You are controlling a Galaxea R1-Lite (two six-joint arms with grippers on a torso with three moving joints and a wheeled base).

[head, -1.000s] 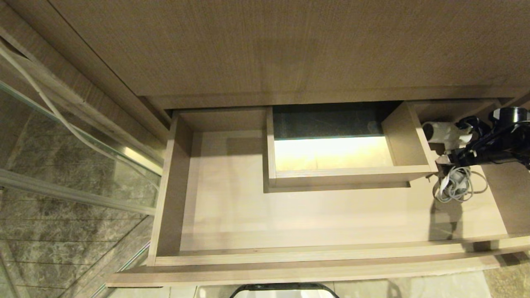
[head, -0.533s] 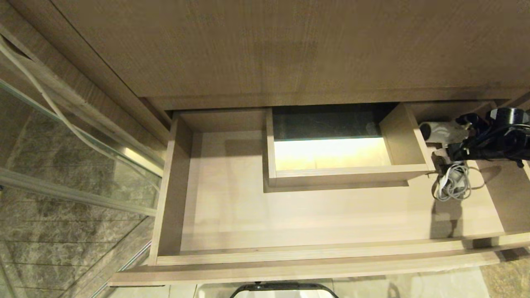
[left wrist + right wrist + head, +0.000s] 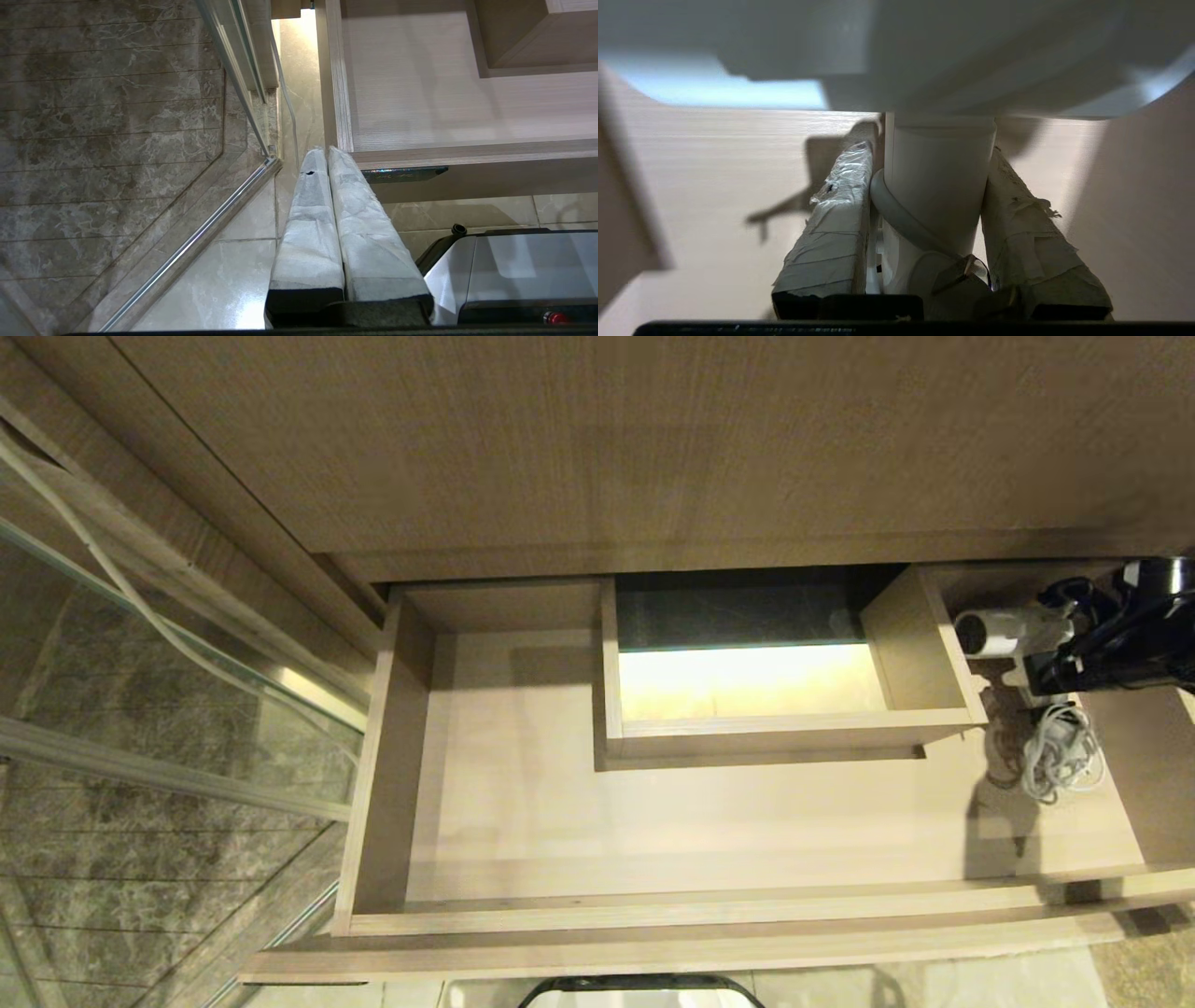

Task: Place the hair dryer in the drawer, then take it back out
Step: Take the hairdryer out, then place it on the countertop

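Right gripper (image 3: 931, 186) half closed, both tape-wrapped fingers (image 3: 831, 228) pressed against the sides of the hair dryer (image 3: 1013, 633)'s white handle, clamped around it inside the far right end of the drawer (image 3: 653, 821). In the head view, black wrist and gripper reaching in from the right edge, just beside the right wall of the boxed cut-out (image 3: 775, 653). Barrel lying roughly level, long axis running across the drawer's width, round dark end facing toward the cut-out wall, handle pointing down between the fingers toward the drawer floor. Lifted clear of the floor. Coiled white cord (image 3: 1060, 756) bunched just below the dryer, held up off the drawer floor, near the right wall. No brand, label or readable writing visible on the dryer or the drawer. Left gripper (image 3: 327, 156) parked low outside the drawer, near its front left corner, padded fingers pressed together with nothing between them, above pale floor tiles (image 3: 219, 280) and beside a glass panel with a metal rail (image 3: 196, 238).
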